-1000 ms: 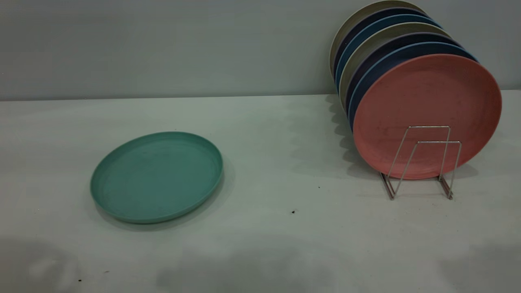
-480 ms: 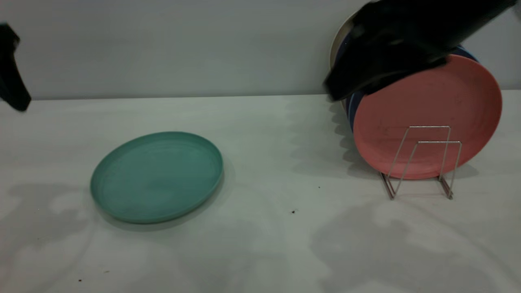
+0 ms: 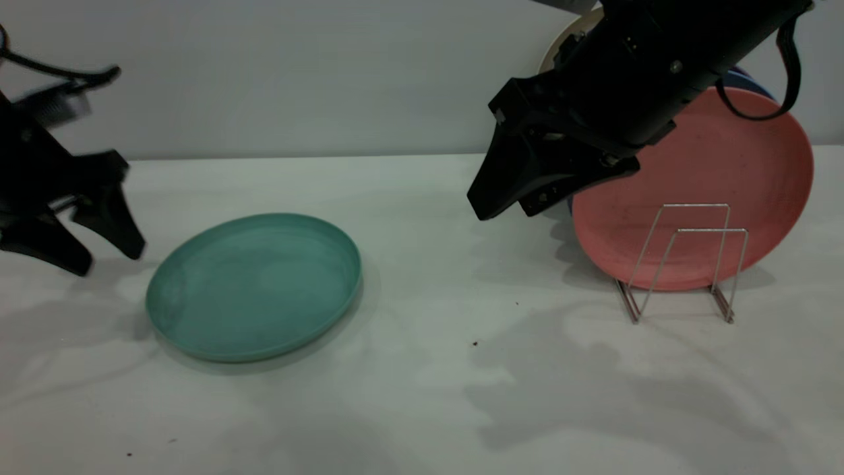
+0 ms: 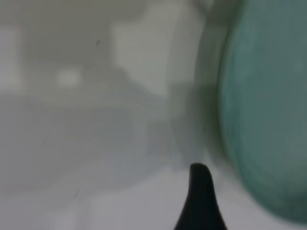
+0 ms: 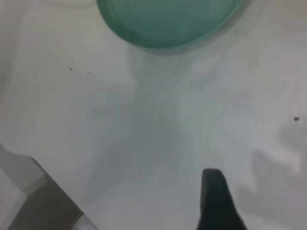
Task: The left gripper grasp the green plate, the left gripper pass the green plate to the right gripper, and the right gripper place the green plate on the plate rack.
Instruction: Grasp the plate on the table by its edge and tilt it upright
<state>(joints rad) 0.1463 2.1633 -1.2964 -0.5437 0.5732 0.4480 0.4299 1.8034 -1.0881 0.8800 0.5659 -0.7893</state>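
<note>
The green plate [image 3: 254, 287] lies flat on the white table, left of centre. My left gripper [image 3: 109, 257] is open and empty at the far left, low over the table and a short gap from the plate's left rim. In the left wrist view one finger [image 4: 199, 196] shows beside the plate [image 4: 268, 120]. My right gripper [image 3: 504, 212] hangs open and empty above the table, left of the plate rack [image 3: 686, 264] and in front of its plates. The right wrist view shows one finger [image 5: 216, 201] and the plate [image 5: 168, 19] farther off.
A salmon-pink plate [image 3: 699, 191] stands upright in the rack, with two empty wire loops in front of it. Darker and cream plates [image 3: 745, 82] behind it are mostly hidden by the right arm. A grey wall runs behind the table.
Both arms have come into view. The left gripper came down from the upper left towards the plate. The right arm swung down and left in front of the racked plates.
</note>
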